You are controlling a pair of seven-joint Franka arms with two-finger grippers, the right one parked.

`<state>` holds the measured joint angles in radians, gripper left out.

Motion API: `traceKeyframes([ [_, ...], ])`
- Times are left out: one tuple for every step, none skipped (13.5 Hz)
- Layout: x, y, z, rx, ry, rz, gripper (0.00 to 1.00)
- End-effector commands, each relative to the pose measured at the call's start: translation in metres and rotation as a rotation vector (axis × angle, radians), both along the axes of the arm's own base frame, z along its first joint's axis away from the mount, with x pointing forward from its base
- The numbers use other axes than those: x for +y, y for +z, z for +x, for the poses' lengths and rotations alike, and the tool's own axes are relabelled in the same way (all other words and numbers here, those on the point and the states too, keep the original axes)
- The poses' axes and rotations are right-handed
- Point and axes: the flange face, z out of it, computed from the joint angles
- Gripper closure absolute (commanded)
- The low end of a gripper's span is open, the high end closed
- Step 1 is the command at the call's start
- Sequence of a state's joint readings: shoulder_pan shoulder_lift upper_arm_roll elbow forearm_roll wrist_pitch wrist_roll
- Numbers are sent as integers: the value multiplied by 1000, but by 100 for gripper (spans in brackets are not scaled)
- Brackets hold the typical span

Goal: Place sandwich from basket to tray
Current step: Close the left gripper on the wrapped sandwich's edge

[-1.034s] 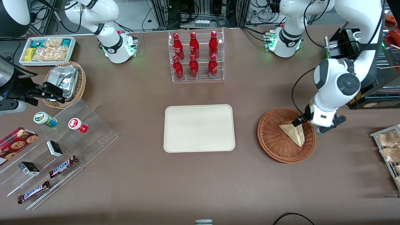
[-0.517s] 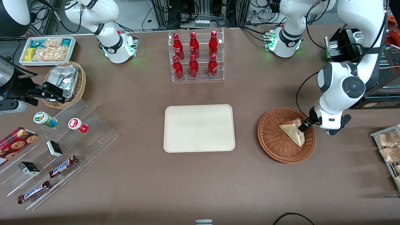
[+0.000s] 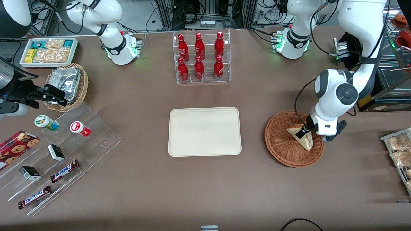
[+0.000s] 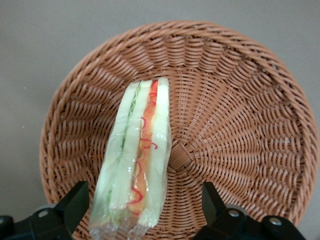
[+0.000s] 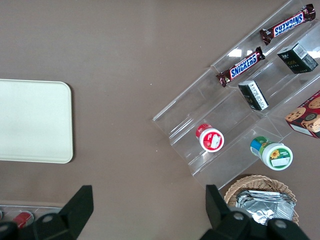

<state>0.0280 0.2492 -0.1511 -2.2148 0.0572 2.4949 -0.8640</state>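
The gripper hangs low over the basket, jaws spread wide — the sandwich lies in the basket between them, nearer one finger, ungripped.

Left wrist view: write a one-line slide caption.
Open tool straddles the wrapped sandwich lying in the round wicker basket, fingers not yet closed on it.

six red bottles stand in a clear rack; snickers bars lie on clear steps.
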Motion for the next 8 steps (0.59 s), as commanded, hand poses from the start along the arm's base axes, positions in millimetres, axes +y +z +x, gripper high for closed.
traceKeyframes([
  [-1,-7,4,-16,18,-5,26],
  [-2,-6,4,-18,17,-4,66],
  [-2,-4,4,-18,15,-4,96],
  [-2,-2,4,-18,14,-2,100],
  [-2,-1,4,-20,11,-1,100],
  [-3,0,4,-21,10,-1,100],
  [-3,6,4,-22,8,1,100],
  [-3,12,3,-12,3,7,100],
])
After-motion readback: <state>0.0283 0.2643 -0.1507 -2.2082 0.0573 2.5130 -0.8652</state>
